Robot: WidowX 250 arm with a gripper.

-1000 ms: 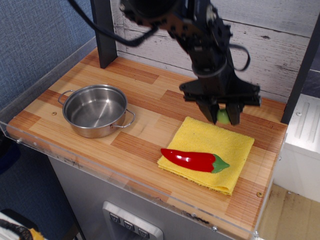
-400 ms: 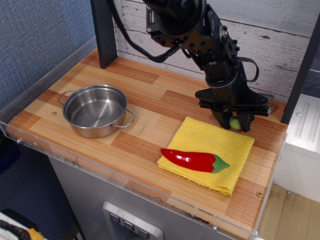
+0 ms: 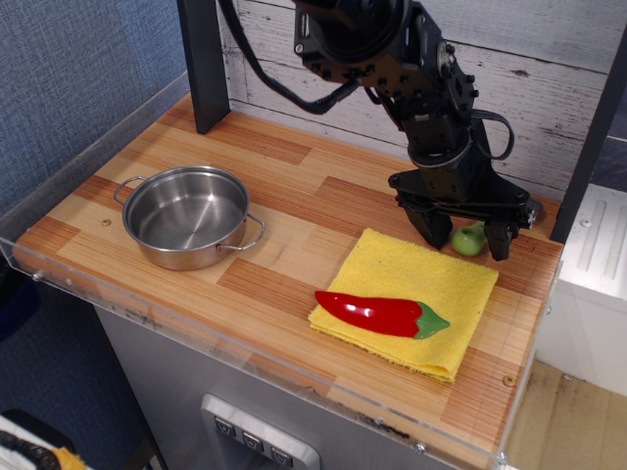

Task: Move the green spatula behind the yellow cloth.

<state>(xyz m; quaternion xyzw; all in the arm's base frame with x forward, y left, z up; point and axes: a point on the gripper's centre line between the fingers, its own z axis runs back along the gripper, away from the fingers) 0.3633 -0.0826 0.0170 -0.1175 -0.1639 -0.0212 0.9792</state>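
Note:
The green spatula (image 3: pixel 470 239) shows only as a light-green handle end, lying on the wood just behind the back edge of the yellow cloth (image 3: pixel 416 274). Its grey blade is hidden by the gripper. My gripper (image 3: pixel 464 245) hangs straight over it. The two black fingers (image 3: pixel 428 225) stand spread on either side of the handle, with a gap showing beside it, so the gripper is open. The cloth lies folded at the front right of the table.
A red chili pepper (image 3: pixel 377 313) with a green stem lies on the cloth. A steel pot (image 3: pixel 186 215) stands at the left. A black post (image 3: pixel 203 64) rises at the back left. A white plank wall (image 3: pixel 549 88) closes the back.
The gripper moved slightly right and lowered. Its fingers have spread apart, and the green handle now rests on the wood between them.

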